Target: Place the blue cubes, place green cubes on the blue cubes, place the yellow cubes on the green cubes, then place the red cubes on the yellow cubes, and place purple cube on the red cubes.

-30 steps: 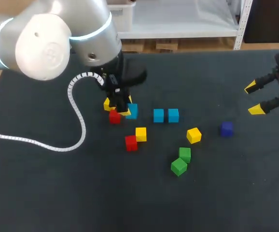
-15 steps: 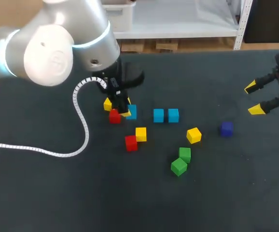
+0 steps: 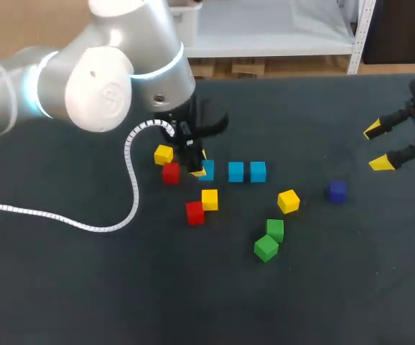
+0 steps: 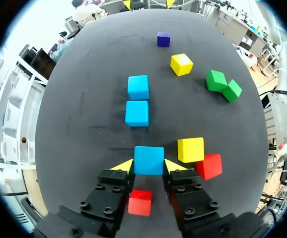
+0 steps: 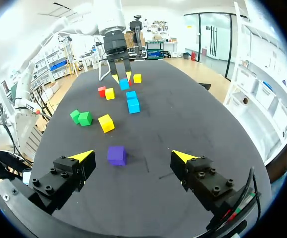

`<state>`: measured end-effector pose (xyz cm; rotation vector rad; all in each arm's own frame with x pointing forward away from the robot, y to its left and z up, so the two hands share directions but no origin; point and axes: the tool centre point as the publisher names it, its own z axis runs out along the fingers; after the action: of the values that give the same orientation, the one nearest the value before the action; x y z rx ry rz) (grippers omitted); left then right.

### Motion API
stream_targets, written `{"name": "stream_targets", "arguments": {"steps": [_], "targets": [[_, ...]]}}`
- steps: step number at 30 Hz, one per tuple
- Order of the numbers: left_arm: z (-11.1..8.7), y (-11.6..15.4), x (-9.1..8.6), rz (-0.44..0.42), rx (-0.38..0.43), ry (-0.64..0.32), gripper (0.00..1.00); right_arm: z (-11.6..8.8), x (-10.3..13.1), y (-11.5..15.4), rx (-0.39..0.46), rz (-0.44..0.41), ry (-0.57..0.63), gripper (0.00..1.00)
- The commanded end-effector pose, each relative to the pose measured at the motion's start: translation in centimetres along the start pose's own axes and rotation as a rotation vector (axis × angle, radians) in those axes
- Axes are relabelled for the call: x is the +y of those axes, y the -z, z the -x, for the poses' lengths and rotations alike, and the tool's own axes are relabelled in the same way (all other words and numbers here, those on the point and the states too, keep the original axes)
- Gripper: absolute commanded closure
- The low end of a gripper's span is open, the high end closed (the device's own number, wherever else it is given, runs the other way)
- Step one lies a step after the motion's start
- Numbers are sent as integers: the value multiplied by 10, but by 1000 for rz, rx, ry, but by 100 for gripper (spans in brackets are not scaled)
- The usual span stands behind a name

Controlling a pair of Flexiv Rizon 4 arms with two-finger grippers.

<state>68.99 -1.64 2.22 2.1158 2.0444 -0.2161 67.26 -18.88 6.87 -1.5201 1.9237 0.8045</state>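
Pinching a small blue cube from both sides, left of the head view's centre, the left gripper seems mid-placing the blue base row, needing release flush beside the two other blue cubes; the right gripper hangs spread at the right edge.

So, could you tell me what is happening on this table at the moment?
The left gripper is shut on a blue cube, in line with the two other blue cubes, which sit side by side. The right gripper is open and holds nothing at the right side of the table, with the purple cube ahead of it. The green cubes, yellow cubes and red cubes lie loose; nothing is stacked yet.
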Motion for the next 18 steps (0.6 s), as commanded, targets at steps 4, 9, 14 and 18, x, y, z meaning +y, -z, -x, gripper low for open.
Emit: {"name": "stream_targets", "arguments": {"steps": [4, 9, 14, 18], "targets": [[9, -9, 9, -11, -7, -6, 100, 0, 0, 0, -2, 0, 1, 0], [11, -11, 10, -12, -6, -2, 100, 0, 0, 0, -2, 0, 1, 0], [12, -14, 11, -12, 9, 1, 100, 0, 0, 0, -2, 0, 1, 0], [10, -18, 13, -21, -5, 18, 100, 0, 0, 0, -2, 0, 1, 0]]}}
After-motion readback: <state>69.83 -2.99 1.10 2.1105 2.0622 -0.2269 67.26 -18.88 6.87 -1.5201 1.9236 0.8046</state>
